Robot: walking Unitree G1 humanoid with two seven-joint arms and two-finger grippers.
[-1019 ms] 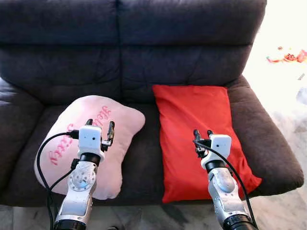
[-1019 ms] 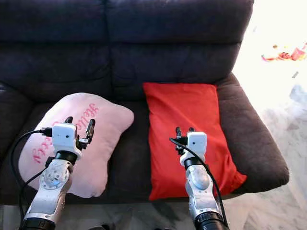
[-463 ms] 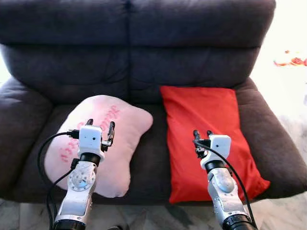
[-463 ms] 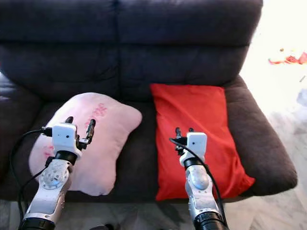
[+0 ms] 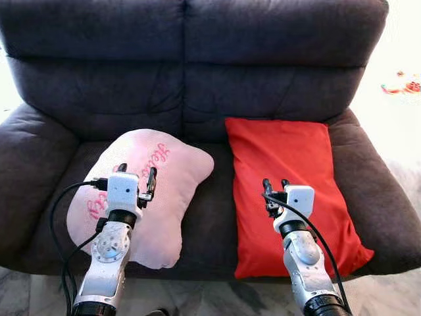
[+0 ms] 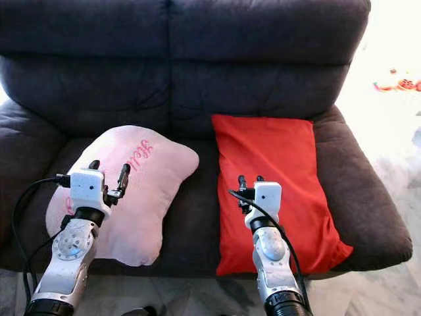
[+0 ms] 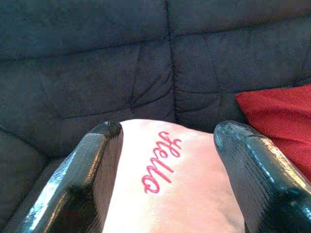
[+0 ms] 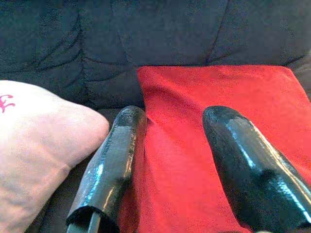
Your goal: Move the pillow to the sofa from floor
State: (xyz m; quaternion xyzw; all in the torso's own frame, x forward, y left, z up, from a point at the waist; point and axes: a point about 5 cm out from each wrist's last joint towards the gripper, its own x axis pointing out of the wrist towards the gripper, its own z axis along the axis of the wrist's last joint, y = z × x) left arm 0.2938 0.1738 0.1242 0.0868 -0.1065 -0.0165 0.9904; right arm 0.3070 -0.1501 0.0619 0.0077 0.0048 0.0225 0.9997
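Ahead of the left end effector lies a soft, matt pink cloth pillow with stitched lettering. The right end effector, its fingers glossy black plastic, hovers over a smooth red cloth pillow. Both rest on the sofa, a dark, matt, finely napped fabric.

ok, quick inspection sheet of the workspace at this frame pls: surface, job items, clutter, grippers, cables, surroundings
Surface: dark grey sofa, two seats, both cushions occupied.
Job's things: pink pillow with red script lies on the left seat; red pillow lies flat on the right seat. Neither is on the floor.
Clutter: nothing seen on the sofa.
Grippers: left gripper open, above the pink pillow, holding nothing; right gripper open, above the red pillow, holding nothing.
Cables: black cable loops from the left wrist; another runs down the right forearm.
Surroundings: pale marble floor; small red objects far right, overexposed.
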